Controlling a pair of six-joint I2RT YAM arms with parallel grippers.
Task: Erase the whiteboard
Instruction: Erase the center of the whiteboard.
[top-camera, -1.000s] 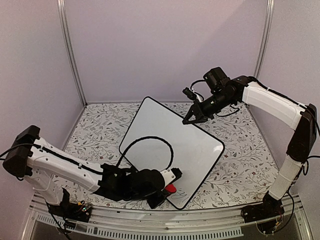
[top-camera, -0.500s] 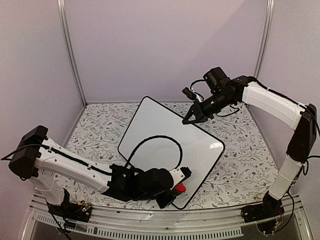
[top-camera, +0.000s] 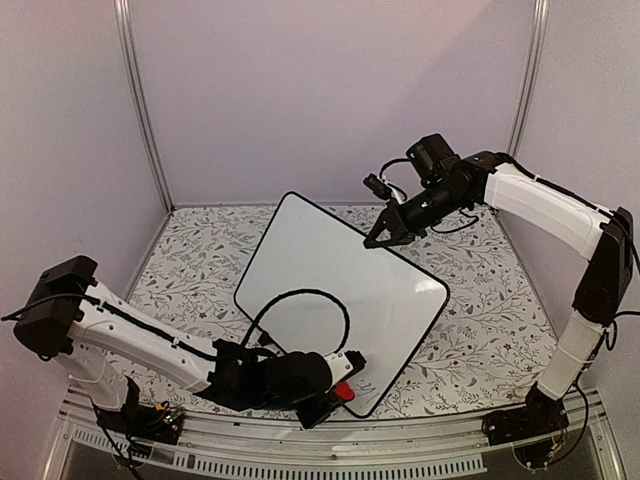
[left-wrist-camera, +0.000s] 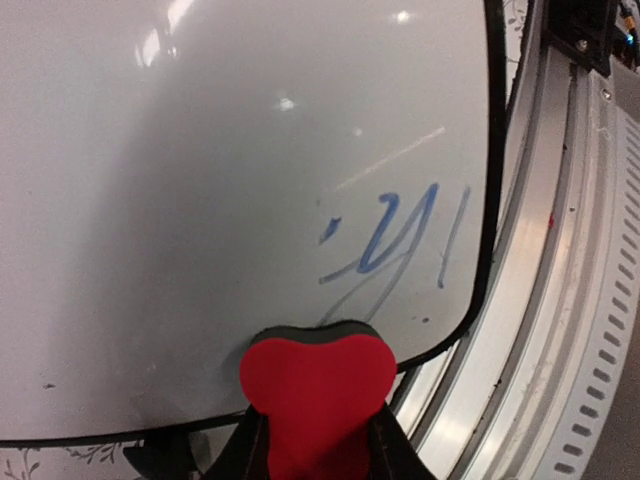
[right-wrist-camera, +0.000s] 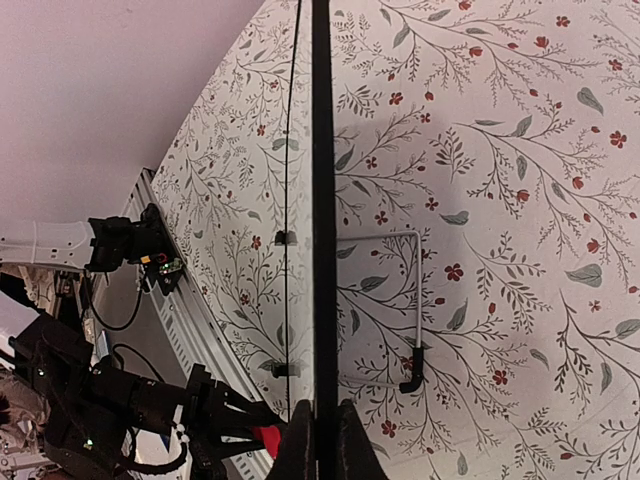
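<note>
The whiteboard (top-camera: 345, 265) stands tilted over the flowered table, its far edge raised. My right gripper (top-camera: 384, 237) is shut on that raised black rim (right-wrist-camera: 322, 200), seen edge-on in the right wrist view between the fingers (right-wrist-camera: 300, 445). My left gripper (top-camera: 335, 395) is at the board's near corner, shut on a red heart-shaped eraser (left-wrist-camera: 318, 385) whose dark felt side is pressed against the white surface (left-wrist-camera: 200, 200). Blue handwriting (left-wrist-camera: 395, 240) remains just above and right of the eraser.
A black cable (top-camera: 300, 295) from the left arm loops over the board's lower half. The aluminium rail (left-wrist-camera: 560, 300) at the table's near edge runs right beside the board's corner. A wire stand leg (right-wrist-camera: 412, 300) with a black foot shows behind the board.
The left gripper swept the eraser to the right along the near corner, then came back left and closer to the near edge. The right arm and its grip have not moved.
</note>
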